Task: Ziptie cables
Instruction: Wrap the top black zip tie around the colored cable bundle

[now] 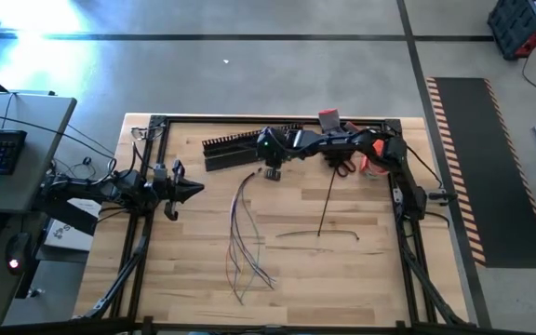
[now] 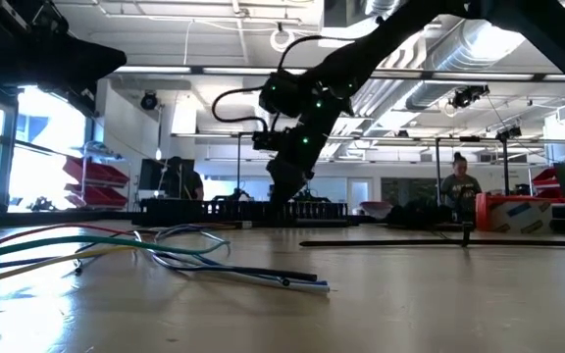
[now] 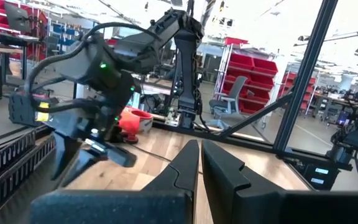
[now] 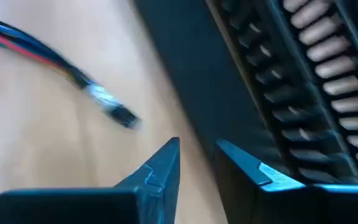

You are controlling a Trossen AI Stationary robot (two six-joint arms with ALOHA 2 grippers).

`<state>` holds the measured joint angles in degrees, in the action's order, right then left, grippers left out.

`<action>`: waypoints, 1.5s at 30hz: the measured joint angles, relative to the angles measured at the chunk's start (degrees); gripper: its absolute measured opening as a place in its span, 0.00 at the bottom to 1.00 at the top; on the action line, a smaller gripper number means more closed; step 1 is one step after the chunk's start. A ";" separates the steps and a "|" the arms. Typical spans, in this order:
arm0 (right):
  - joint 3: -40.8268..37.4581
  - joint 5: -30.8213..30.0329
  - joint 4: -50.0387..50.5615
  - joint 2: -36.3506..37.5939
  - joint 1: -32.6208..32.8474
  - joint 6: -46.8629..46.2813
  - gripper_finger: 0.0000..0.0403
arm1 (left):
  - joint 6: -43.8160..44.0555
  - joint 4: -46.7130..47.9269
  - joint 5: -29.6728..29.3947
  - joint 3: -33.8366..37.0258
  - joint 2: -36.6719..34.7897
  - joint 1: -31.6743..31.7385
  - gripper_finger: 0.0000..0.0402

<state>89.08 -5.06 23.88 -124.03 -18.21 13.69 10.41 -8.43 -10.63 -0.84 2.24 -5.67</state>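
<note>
The cables (image 1: 246, 233) are a loose bundle of thin coloured wires lying on the wooden table, fanned out toward the near edge. They also show in the low view (image 2: 165, 250). Their far end (image 4: 112, 109) lies just ahead of my right gripper (image 4: 197, 155). That gripper (image 1: 270, 173) is closing and points down beside the black slotted duct (image 1: 235, 142), over the cables' far end, touching nothing. My left gripper (image 1: 196, 190) waits shut above the table's left side, left of the cables, and shows in its own wrist view (image 3: 200, 155).
A flat black strip (image 1: 231, 161) lies along the duct's near side. A long thin black tie (image 1: 328, 200) and a thin curved one (image 1: 319, 233) lie right of the cables. Red-handled cutters (image 1: 342, 167) and an orange item (image 1: 372, 160) sit under the right arm. People stand in the room beyond (image 2: 459, 186).
</note>
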 joint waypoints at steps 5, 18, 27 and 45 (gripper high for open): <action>0.00 7.60 0.83 0.00 2.05 3.24 0.18 | -0.02 0.01 -0.01 0.00 0.00 0.00 0.01; -16.55 14.06 -4.34 7.75 9.01 4.89 0.07 | 1.49 6.56 -0.22 0.00 0.15 0.00 0.01; -38.43 11.09 -27.90 23.03 13.18 -14.65 0.04 | 2.55 2.35 -8.20 0.17 8.50 0.25 0.01; -49.88 -19.65 -41.90 28.85 34.59 -24.71 0.00 | -2.40 -8.32 1.67 -28.28 77.16 15.47 0.28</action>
<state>39.20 -24.71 -18.01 -95.18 16.38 -11.01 8.02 -16.75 -8.97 -29.12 79.40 9.79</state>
